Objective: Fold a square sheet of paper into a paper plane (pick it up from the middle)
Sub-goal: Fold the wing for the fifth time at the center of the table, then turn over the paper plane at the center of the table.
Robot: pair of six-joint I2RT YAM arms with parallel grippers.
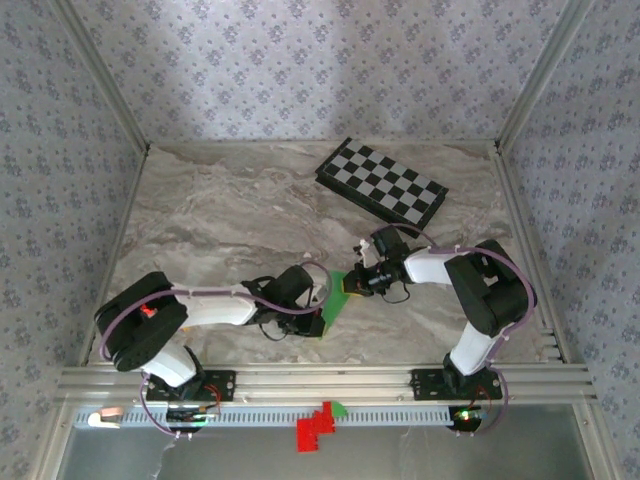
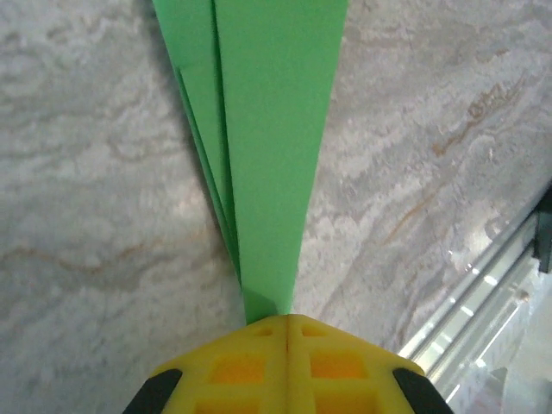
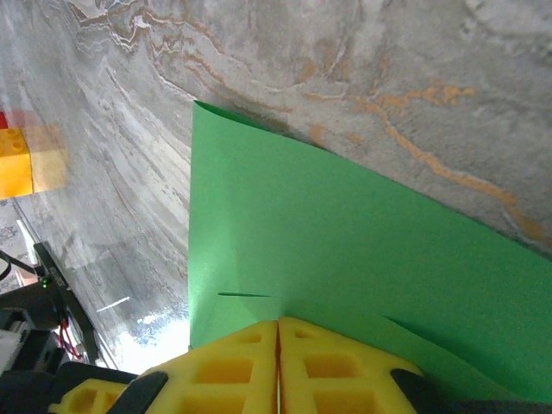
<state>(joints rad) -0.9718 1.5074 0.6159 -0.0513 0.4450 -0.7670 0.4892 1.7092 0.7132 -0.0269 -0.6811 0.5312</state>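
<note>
Left gripper (image 2: 285, 321): fingers together, clamped on the narrow end of the paper (image 2: 272, 129). Right gripper (image 3: 278, 326): still slightly open, and rests at the wider part of the same paper. The paper is mid-table toward the near edge, between the two wrists. I can't tell if it rests flat on the table (image 1: 220, 220).

Probable reason for having a gripper at each end: one side anchors while the other tightens or presses a crease.

- **Paper:** thin, matte, bright green. It is folded into long layered strips tapering toward the left fingers, with straight sharp edges and one pointed corner at the right wrist.
- **Fingers:** yellow plastic with square pockets.
- **Table:** marble-look, grey with rusty veins, slight sheen.
- **Checkerboard** (image 1: 382, 182): flat, black-and-white, far right, well apart.
</note>
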